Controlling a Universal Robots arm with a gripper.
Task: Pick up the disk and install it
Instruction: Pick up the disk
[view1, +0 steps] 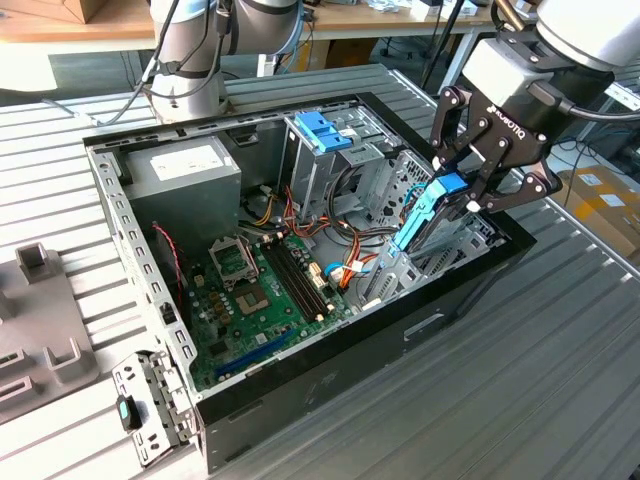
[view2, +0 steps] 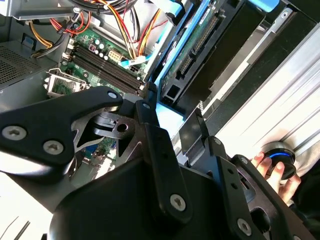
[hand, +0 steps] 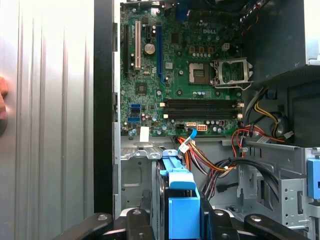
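Gripping the disk (view1: 428, 215) by its upper end, w/ the gripper (view1: 465, 188) closed narrow on the blue side rails (hand: 181, 212), prob. for the flat, parallel faces there & to leave the lower end free. Holding it on edge & tilted, lower end dipped inside the case (view1: 330, 375) near the corner at the exterior view's right, upper end above the rim. Likely angled so as to line up w/ the grey metal bay (view1: 478, 238) along that edge. Can't tell whether touching the bay walls or just beside them. Showing edge-on in the first wrist view & by its circuit-board face (view2: 200, 45) in the second wrist view, so approx. square to the jaws. Judged as mid-install: lifted, not seated. Further in, note the red, yellow & orange cables (hand: 220, 170) draped between bay & motherboard (view1: 250, 300), close to the disk's lower end. Prob. routed there to reach drive connectors, and a snag risk. Find the motherboard flat on the case floor toward the near edge, the metal cage w/ blue top (view1: 325, 135) upright by the far edge, and the grey box w/ white sticker (view1: 185, 175) in the far corner at the exterior view's left. Laid open-side-up on the ribbed metal table (view1: 520, 380), giving access from above. Past the case's outer wall, see a hand (view2: 280, 180) resting on a round blue-lit knob (view2: 276, 154), perhaps for steering the arm.
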